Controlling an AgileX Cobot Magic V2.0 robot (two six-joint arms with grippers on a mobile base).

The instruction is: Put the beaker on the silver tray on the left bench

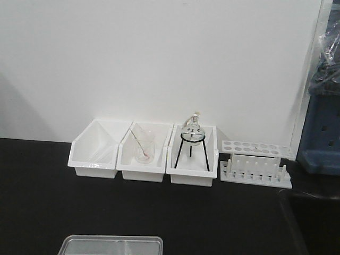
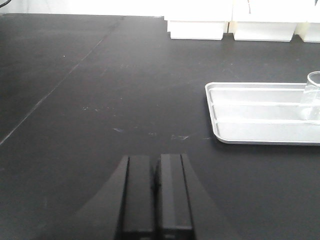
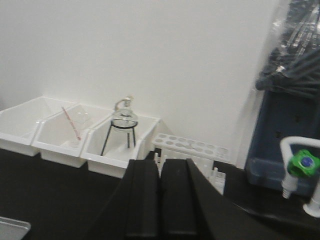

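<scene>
Both grippers look pressed closed and empty: the left gripper (image 2: 156,200) hovers low over the left bench (image 2: 100,100), the right gripper (image 3: 160,200) faces the white bins (image 3: 60,140). In the left wrist view the beaker (image 2: 314,95) already stands inside the silver tray (image 2: 260,137), at its right side. Placement seems finished, so I judge only withdrawing the arms remains.

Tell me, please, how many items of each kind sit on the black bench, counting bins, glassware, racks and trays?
White bins: 3
Glassware: 3: beaker with rod, flask on tripod, beaker in the silver tray
Test-tube rack: 1
Silver tray: 1
Total: 8
</scene>
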